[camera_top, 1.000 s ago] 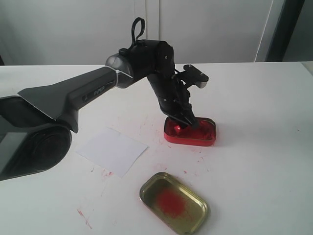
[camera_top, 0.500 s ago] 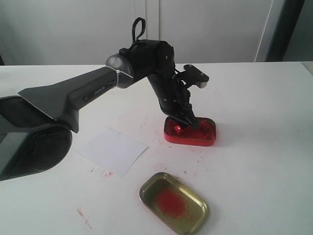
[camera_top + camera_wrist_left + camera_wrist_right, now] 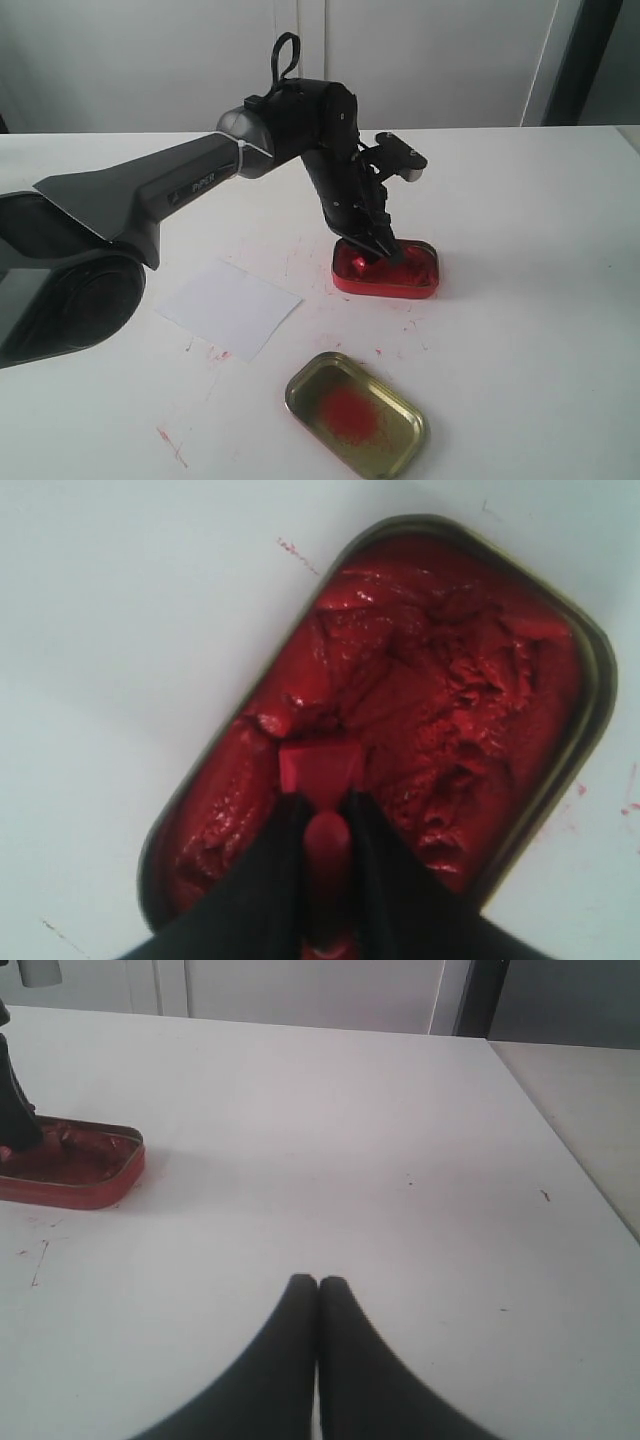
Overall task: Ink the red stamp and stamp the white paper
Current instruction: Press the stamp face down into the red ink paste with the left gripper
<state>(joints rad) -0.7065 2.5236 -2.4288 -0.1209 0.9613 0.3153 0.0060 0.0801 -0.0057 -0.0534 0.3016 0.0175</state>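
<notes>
Pinching red stamp (image 3: 320, 768) w/ L fingers (image 3: 268, 880), base in ink tin (image 3: 598, 680), R fingers (image 3: 298, 1325) closed, empty

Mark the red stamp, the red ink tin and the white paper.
red stamp (image 3: 320, 768), left wrist view, flat base.
red ink tin (image 3: 400, 289), exterior view, near side wall.
white paper (image 3: 230, 308), exterior view, sheet's middle.

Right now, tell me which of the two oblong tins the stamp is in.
The red ink-filled tin: the left end effector holds the red stamp in its paste. The gold lid, lying apart, has only a red smear.
</notes>
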